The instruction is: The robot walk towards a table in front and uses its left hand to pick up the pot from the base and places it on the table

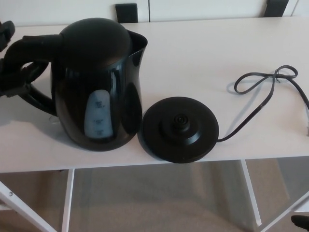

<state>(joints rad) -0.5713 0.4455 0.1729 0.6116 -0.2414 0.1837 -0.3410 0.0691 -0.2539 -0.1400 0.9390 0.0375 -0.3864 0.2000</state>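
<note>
The worktop (pixel 203 53) is white and flat, and it fills most of the view. It stands on white legs (pixel 67 203) over a light brown floor (pixel 159 198). Behind it is a white wall (pixel 203 7) with two dark blocks (pixel 126 12) at the top edge; I cannot tell what they are.

A black kettle (pixel 96 58) stands upright on the worktop, off its base. Its lid is down and a pale water window (pixel 99 116) faces us. The round black base (pixel 179 128) lies flat just to the right of the kettle, very close to it. A black cord (pixel 276 75) runs from the base and loops across the right side of the worktop.

The robot's left hand (pixel 9 72) comes in at the far left edge, right at the kettle's handle (pixel 29 46). Hand and handle are both black, so I cannot tell if the fingers are closed around it or loose.

A small dark shape (pixel 301 222) shows in the bottom right corner, too little to name.
</note>
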